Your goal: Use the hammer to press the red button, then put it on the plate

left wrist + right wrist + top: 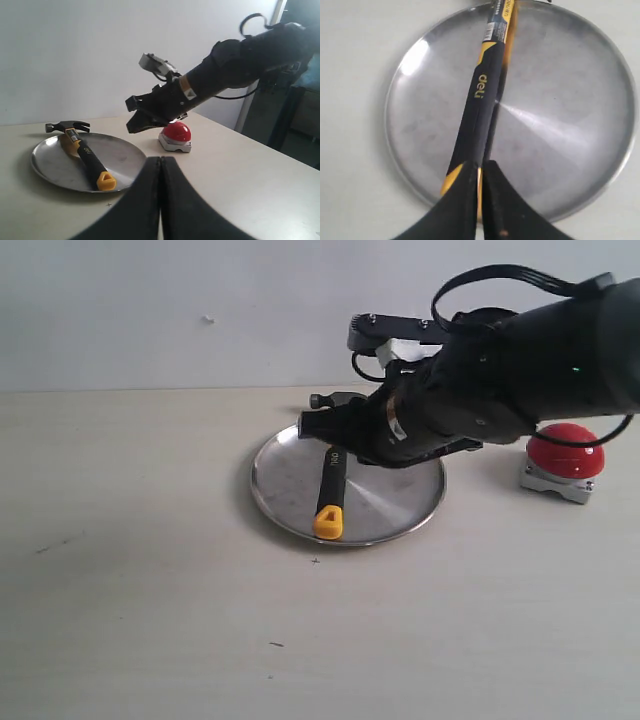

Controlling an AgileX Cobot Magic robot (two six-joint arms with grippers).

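- The left gripper (pixel 161 160) sat closest to its own wrist camera, its two black fingers (pixel 142 205) pressed flat together with nothing between them. It hung above the pale table (pixel 150 590), short of the plate and touching nothing.
- The plate (pixel 395 508), round and silver, lay on the table near the middle of the exterior view. Its brushed surface caught a bright streak of light in the right wrist view.
- The hammer (pixel 331 485) lay on the plate, free of both grippers.
- Its black handle ran across the plate's middle, and the yellow end rested inside the rim on the side nearer the exterior camera.
- Its dark head lay at the far rim. Whether it rested on the rim or just past it could not be told.
- The right gripper (pixel 310 425) hovered over the far part of the plate, above the hammer and clear of it. In the left wrist view there was open air between the gripper and the handle below it.
- In the right wrist view its fingers (pixel 462 200) stood together, leaving only a thin slit, and gripped nothing. The handle with its "deli" lettering ran away beneath them.
- The red button (pixel 565 450) stood on its small grey base on the table to the right of the plate, apart from it, partly behind the right arm's cable.
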